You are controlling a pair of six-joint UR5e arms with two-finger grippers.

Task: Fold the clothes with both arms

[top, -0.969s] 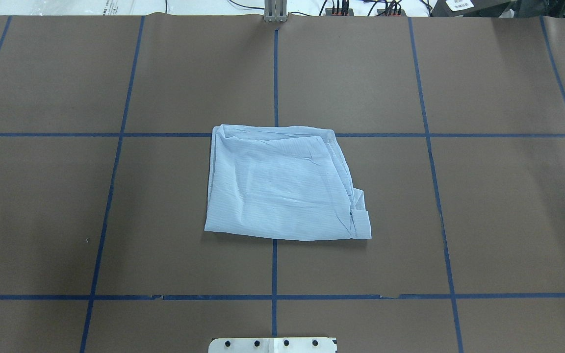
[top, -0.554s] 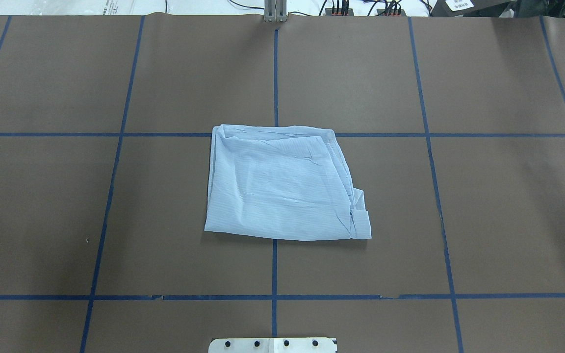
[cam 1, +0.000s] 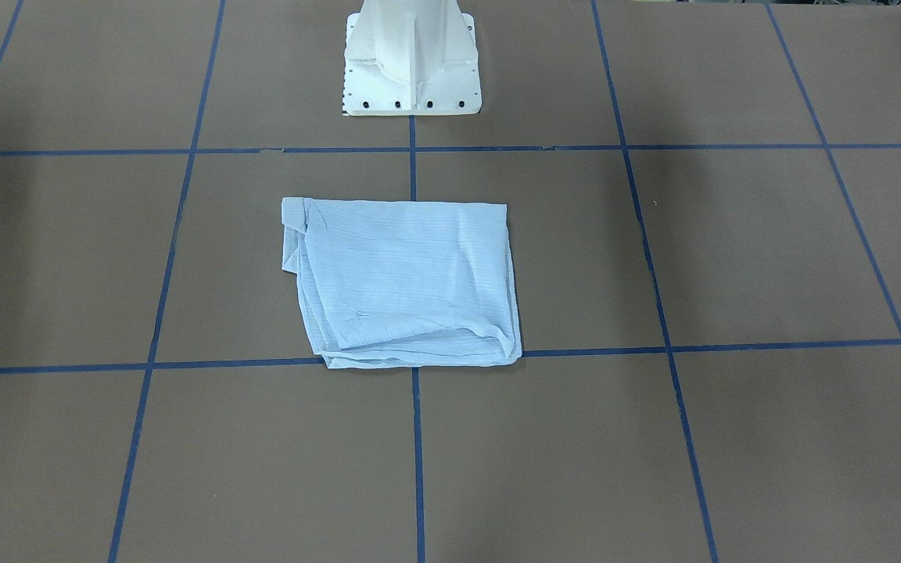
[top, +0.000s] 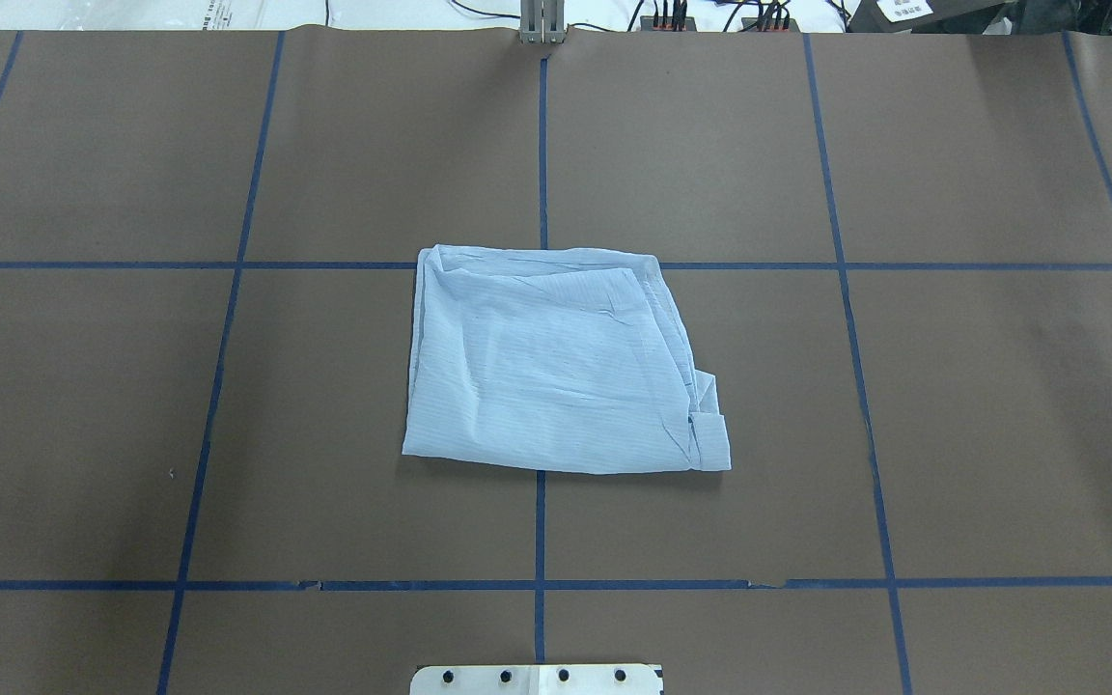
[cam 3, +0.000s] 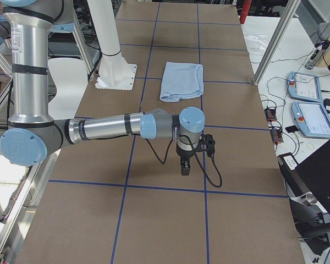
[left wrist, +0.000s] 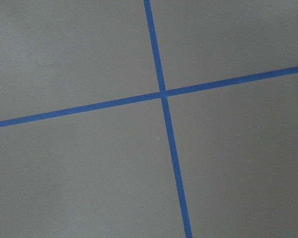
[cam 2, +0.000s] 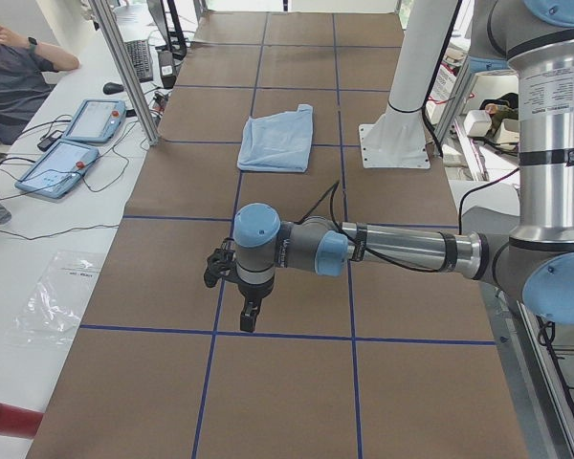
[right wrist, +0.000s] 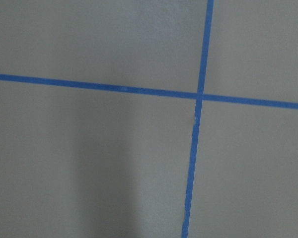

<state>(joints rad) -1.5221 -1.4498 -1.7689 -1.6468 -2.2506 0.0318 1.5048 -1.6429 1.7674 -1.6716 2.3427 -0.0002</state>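
Note:
The light-blue striped shirt (top: pixel 556 367) lies folded into a rough rectangle at the middle of the brown table, with layered edges and a cuff at its right near corner. It also shows in the front view (cam 1: pixel 407 281) and both side views (cam 2: pixel 277 139) (cam 3: pixel 181 81). No gripper touches it. My left gripper (cam 2: pixel 251 316) hangs over the table's left end, far from the shirt, and I cannot tell whether it is open. My right gripper (cam 3: pixel 185 168) hangs over the right end, and I cannot tell its state either. Both wrist views show only bare table and blue tape.
The white robot base (cam 1: pixel 411 62) stands at the table's robot-side edge. Blue tape lines (top: pixel 541 145) grid the brown table (top: pixel 1000 386). Teach pendants (cam 2: pixel 67 163) (cam 3: pixel 311 118) lie on side benches. An operator (cam 2: pixel 10 76) sits beyond the far edge, toward the right end.

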